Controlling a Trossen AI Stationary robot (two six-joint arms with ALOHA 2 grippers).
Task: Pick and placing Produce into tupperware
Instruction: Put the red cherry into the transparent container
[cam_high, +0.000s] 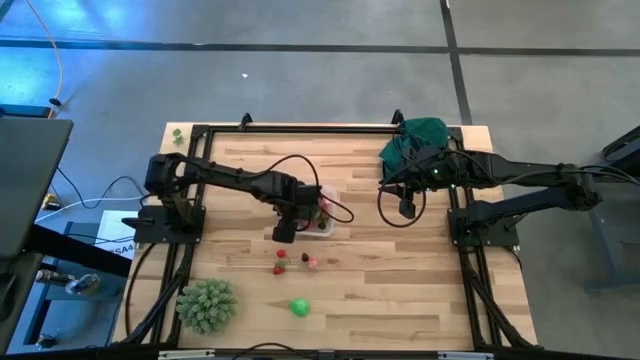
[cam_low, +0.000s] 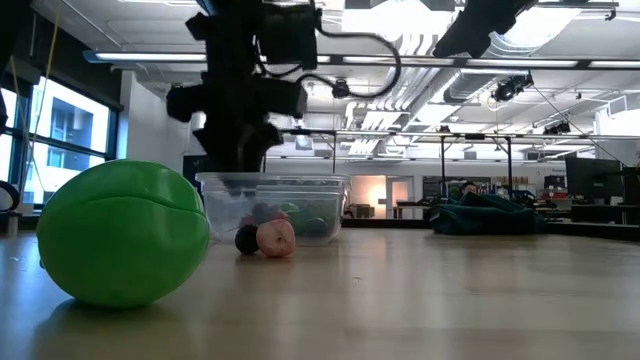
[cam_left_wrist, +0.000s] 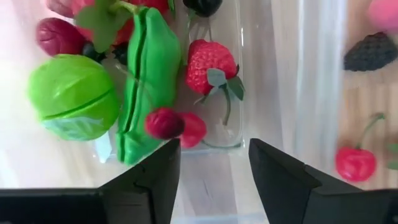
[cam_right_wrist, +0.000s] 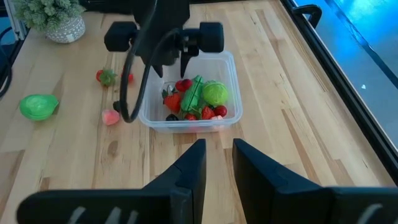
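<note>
Presently the left gripper (cam_high: 285, 232) is hovering open-jawed over the tupperware (cam_right_wrist: 231, 68): produce (cam_left_wrist: 208, 67) (light, slick) probably wanting a mid-body pinch.

Clear glossy plastic tupperware (cam_right_wrist: 188, 93), matt wooden table (cam_right_wrist: 280, 112)

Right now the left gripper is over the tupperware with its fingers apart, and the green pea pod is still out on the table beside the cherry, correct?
Not quite. The left gripper is over the tupperware with fingers apart, but the green pea pod lies inside it, among the strawberry and other produce. The left wrist view shows this; the cherry is outside on the table.
</note>
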